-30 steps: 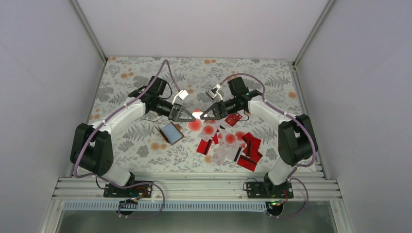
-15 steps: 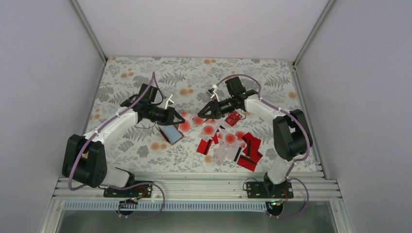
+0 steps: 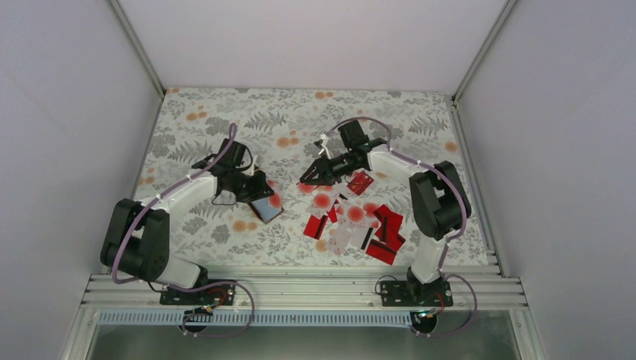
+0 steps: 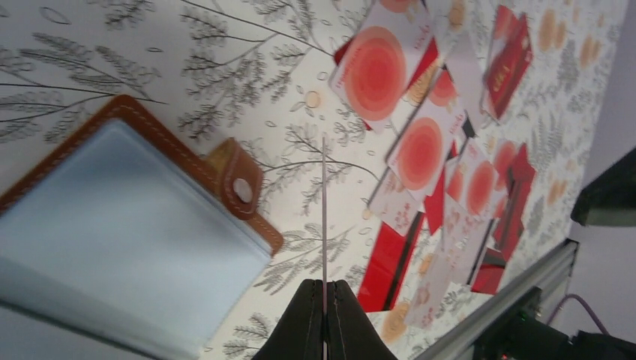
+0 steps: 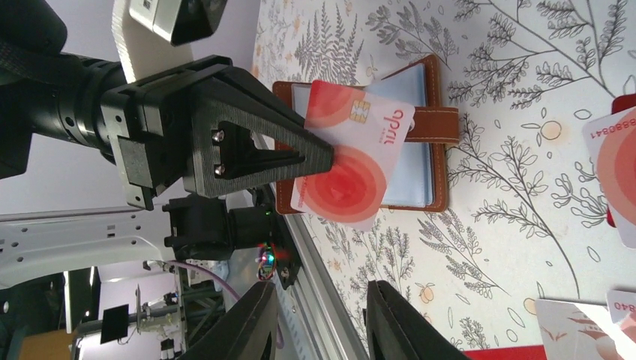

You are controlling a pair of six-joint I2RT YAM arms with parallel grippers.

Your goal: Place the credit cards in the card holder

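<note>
While the left gripper (image 3: 264, 195) hangs over the card holder (image 3: 262, 211): its jaws are clamped tight on the held card (image 5: 352, 150), a white one with red blotches, pinched at one end so that most of it juts free.
Held card: it stands on edge just above the strap side of the card holder, a thin line in the left wrist view, and is not yet in any pocket.
Card holder: it lies open and flat on the flowered table (image 3: 195, 120), pale blue pockets up, snap strap (image 4: 238, 186) flopped outward; nothing pins it down.
Right gripper (image 3: 306, 181): its jaws are partly apart with nothing between them, hovering beyond the strap side of the card holder.
Loose credit cards (image 3: 352, 221): a scattered heap on the table, well apart from the card holder on its strap side.
Doing it well: the held card probably needs tilting down until its free edge meets a pocket mouth squarely, then a slow, shallow slide; where that mouth opens cannot be told.
Risk: the card holder looks light and unrestrained, so a push may skid it; the right gripper could steady its rim.
</note>
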